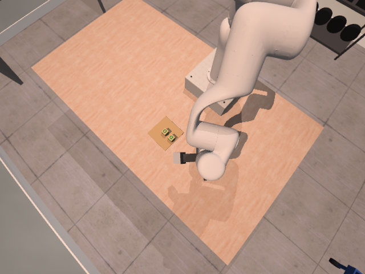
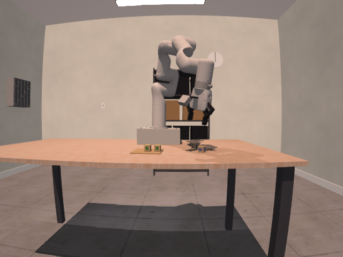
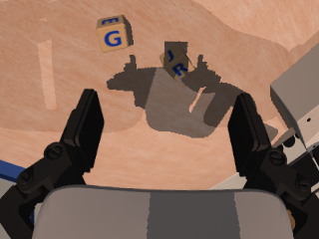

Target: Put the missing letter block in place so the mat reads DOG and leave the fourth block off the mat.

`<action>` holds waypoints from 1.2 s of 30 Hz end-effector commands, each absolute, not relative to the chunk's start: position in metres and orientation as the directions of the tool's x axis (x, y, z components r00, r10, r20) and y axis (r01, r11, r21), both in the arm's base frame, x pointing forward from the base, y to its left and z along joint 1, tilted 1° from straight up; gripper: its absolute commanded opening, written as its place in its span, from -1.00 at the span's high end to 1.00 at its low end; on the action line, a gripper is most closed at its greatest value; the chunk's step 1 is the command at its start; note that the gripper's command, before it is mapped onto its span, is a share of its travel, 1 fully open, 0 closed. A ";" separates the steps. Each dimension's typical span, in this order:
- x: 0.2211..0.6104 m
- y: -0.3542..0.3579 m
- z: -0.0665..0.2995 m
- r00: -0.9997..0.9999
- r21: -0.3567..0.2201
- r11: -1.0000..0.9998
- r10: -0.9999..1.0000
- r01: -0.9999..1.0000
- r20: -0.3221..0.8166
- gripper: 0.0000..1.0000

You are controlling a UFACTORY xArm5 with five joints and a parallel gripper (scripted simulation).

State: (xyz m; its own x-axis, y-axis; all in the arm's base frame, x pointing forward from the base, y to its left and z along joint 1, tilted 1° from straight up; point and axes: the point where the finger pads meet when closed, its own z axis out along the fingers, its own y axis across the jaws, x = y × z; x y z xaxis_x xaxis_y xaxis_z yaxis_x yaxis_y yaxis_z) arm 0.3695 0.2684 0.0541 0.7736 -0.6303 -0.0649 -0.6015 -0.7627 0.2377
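A tan mat (image 1: 155,135) (image 2: 136,151) lies on the table with two green-lettered blocks side by side on it: the O block (image 1: 165,131) and the D block (image 1: 171,137). In the exterior view they stand at the mat's middle (image 2: 147,148) and right (image 2: 157,148). Two blue-lettered blocks lie off the mat on bare table: the G block (image 3: 114,34), G on top, and a tilted R block (image 3: 175,62) in the arm's shadow. As a close pair (image 2: 201,149) they sit right of the mat. My gripper (image 3: 166,107) (image 2: 199,114) is open and empty, well above them.
The wooden table (image 1: 117,73) (image 2: 83,152) carries the robot's grey base (image 1: 200,79) (image 2: 157,135) behind the mat. In the top view the arm hides the two loose blocks. A dark shelf stands behind the robot.
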 end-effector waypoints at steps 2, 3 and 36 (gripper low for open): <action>0.364 0.261 0.060 0.672 0.279 -0.653 -0.739 -0.704 -0.034 -1.00; 0.363 0.260 0.061 0.654 0.286 -0.633 -0.756 -0.720 -0.027 -1.00; 0.323 0.215 0.098 -0.090 0.358 0.214 -0.938 -0.909 0.333 -1.00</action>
